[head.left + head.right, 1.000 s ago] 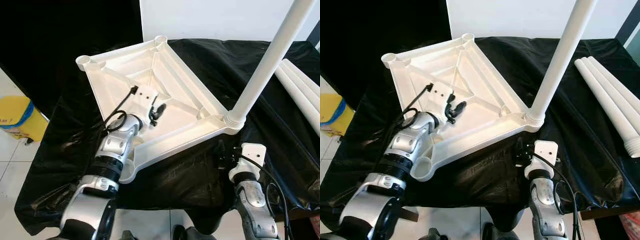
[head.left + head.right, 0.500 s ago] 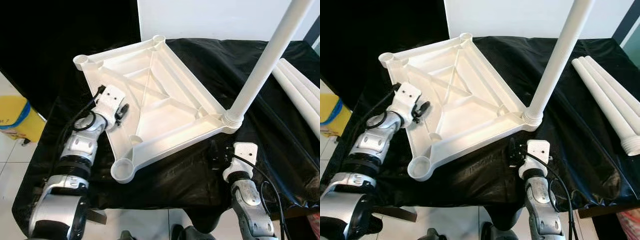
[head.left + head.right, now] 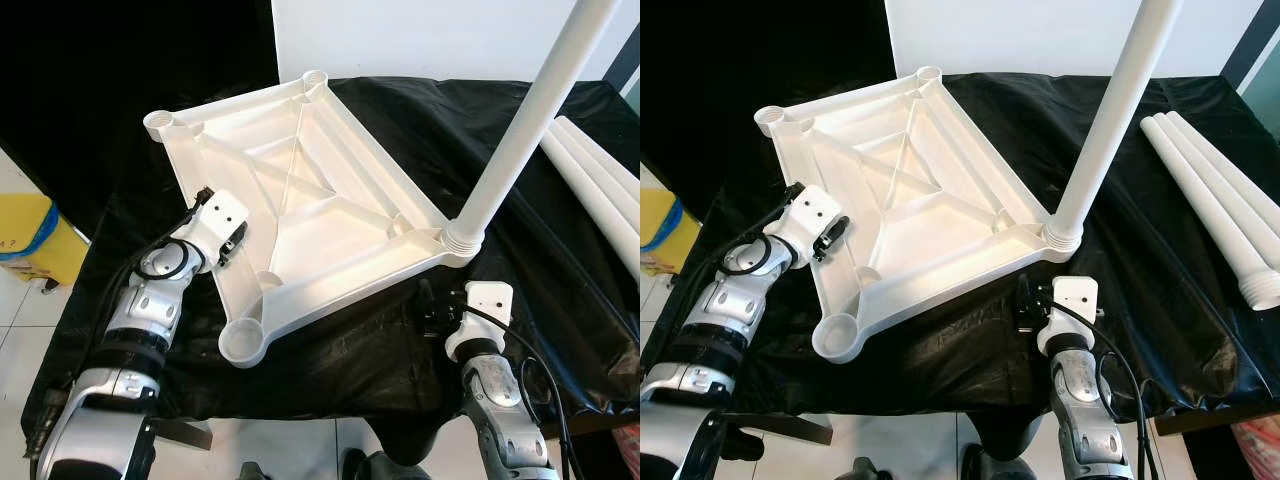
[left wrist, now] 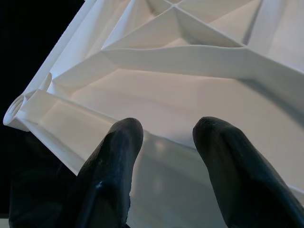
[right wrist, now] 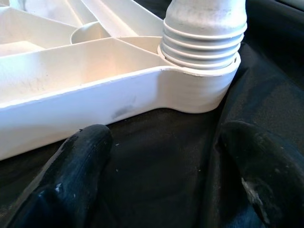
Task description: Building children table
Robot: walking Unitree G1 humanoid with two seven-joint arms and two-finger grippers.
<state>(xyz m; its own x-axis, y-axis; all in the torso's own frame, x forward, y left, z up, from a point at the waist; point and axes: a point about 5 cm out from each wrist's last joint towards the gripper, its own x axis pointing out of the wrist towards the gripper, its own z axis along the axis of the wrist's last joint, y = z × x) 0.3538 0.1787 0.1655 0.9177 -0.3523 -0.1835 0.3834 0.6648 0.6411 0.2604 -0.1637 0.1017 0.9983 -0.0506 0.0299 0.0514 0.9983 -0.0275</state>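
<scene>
Black cloth (image 3: 420,130) drapes the work surface, and on it lies the upside-down white plastic tabletop (image 3: 300,215) with ribs. One white tubular leg (image 3: 525,125) stands screwed into its near right corner socket. Spare white legs (image 3: 1215,205) lie to the right. At the tabletop's left rim, the left gripper (image 4: 166,142) has its fingers apart. Just before the leg's socket, the right gripper (image 5: 164,152) rests spread wide on the cloth.
</scene>
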